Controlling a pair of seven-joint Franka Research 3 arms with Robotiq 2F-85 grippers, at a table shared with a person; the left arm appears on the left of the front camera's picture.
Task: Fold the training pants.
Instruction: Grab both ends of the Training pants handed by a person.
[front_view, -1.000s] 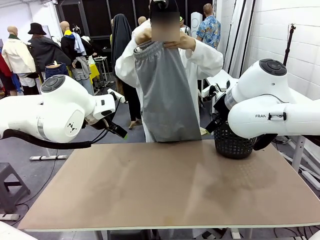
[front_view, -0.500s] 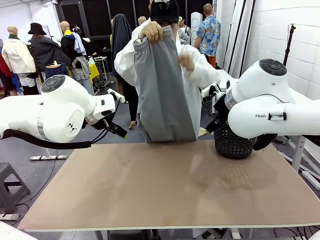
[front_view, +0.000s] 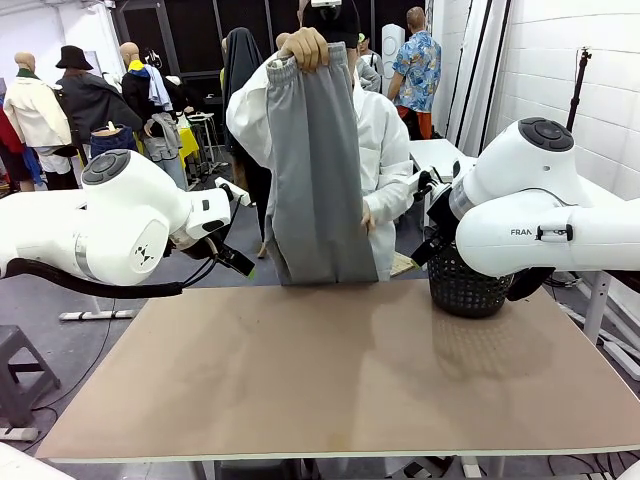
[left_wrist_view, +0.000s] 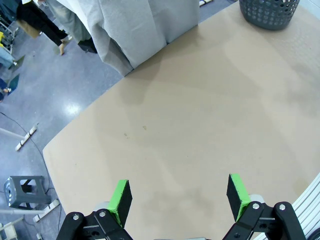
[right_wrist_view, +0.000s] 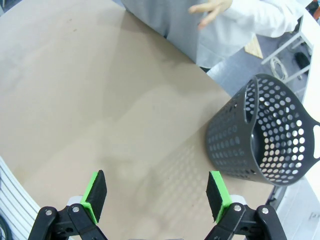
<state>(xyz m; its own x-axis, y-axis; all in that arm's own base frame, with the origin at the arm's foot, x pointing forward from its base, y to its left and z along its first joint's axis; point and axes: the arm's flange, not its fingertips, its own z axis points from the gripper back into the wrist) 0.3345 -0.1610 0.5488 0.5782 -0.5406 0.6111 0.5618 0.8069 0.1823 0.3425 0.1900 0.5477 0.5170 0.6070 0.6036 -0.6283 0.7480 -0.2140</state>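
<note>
the training pants (front_view: 318, 170) hung in the upper middle of the front view, held up by the waistband in the person's raised hand (front_view: 305, 47). the leg ends reached down to the counter's (front_view: 340, 370) far edge; whether they touched it i could not tell. the person's other hand (front_view: 368, 216) was lower, just right of the cloth. the robot's left hand (left_wrist_view: 178, 192) stood wide open above bare counter, holding nothing. the robot's right hand (right_wrist_view: 156, 195) was likewise wide open and empty, with the black basket (right_wrist_view: 260, 135) at the right of its frame.

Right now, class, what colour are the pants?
The pants are plain grey; the front view shows them best.
</note>
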